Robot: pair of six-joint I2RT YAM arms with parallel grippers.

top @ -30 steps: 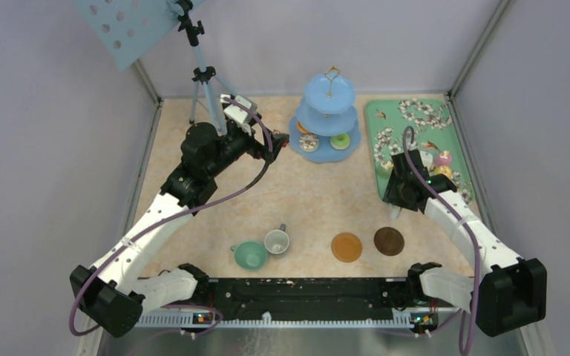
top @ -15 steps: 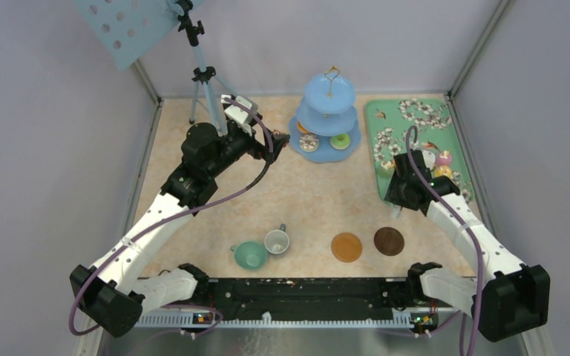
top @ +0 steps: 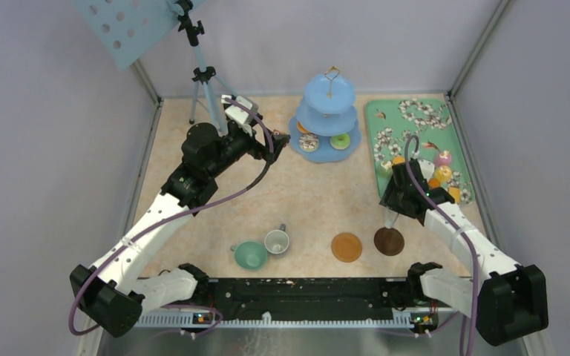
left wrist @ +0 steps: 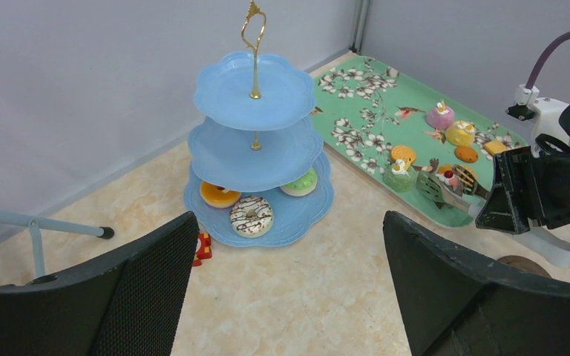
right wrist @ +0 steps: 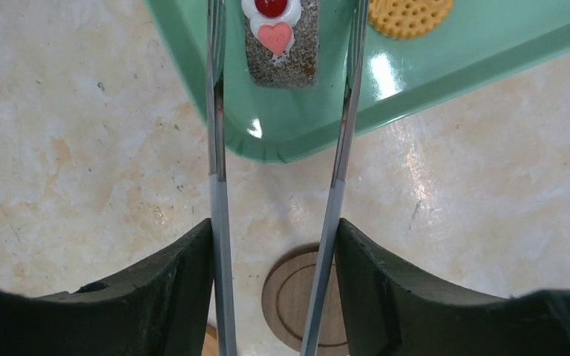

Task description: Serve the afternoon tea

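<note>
My right gripper (top: 399, 194) (right wrist: 273, 226) is shut on the long metal tongs (right wrist: 214, 148). The tongs' two arms stand apart on either side of a chocolate cupcake (right wrist: 278, 41) with a red cherry, at the green tray's near-left edge. My left gripper (top: 278, 144) (left wrist: 289, 222) is open and empty, just left of the light-blue three-tier stand (top: 329, 119) (left wrist: 256, 133). Its bottom tier holds an orange donut (left wrist: 219, 194), a white chocolate-striped donut (left wrist: 251, 215) and a green donut (left wrist: 300, 182). The teal cup (top: 251, 254) and grey-white cup (top: 276, 241) stand near the front. Two brown coasters (top: 346, 247) (top: 389, 241) lie to their right.
The green floral tray (top: 415, 141) at the back right holds a pink cupcake (top: 442, 157), a yellow one (top: 443, 173) and orange biscuits (top: 454, 194). A tripod (top: 204, 81) stands at the back left. A small red toy (left wrist: 204, 248) lies beside the stand.
My right gripper has come down a little with the tongs. The left arm has not moved.
</note>
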